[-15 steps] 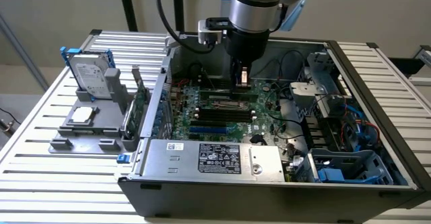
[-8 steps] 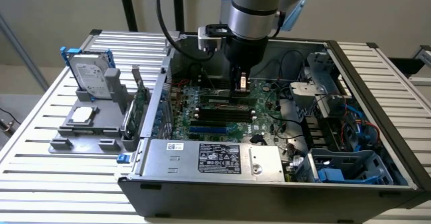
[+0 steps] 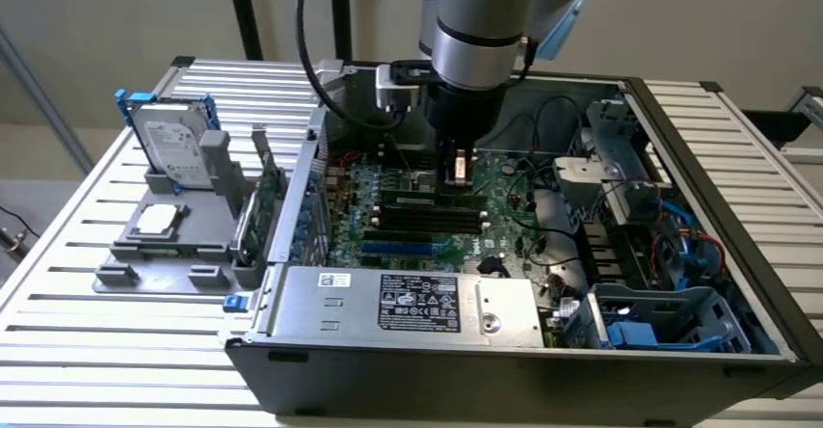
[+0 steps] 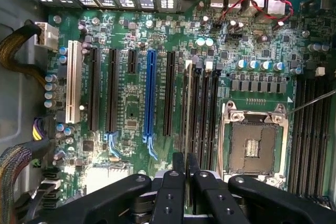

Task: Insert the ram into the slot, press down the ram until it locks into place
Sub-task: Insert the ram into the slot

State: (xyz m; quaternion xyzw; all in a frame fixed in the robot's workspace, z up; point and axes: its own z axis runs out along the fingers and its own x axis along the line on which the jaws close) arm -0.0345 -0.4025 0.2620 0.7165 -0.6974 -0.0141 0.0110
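Green ram | upright in slot | pinched edge-on in hand

In the exterior view the open computer case is seen from above at a slant, far enough for the slatted table around it to be taken in. In the wrist view the motherboard is viewed straight down at close range, past the gripper. Its slots are shared by both views.

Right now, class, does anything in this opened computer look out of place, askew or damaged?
Nothing looks damaged or spilled. Two oddities: the CPU socket is bare, with no processor or cooler, and the hard drive stands outside the case in a grey holder. The gripper grips the ram, which looks straight.
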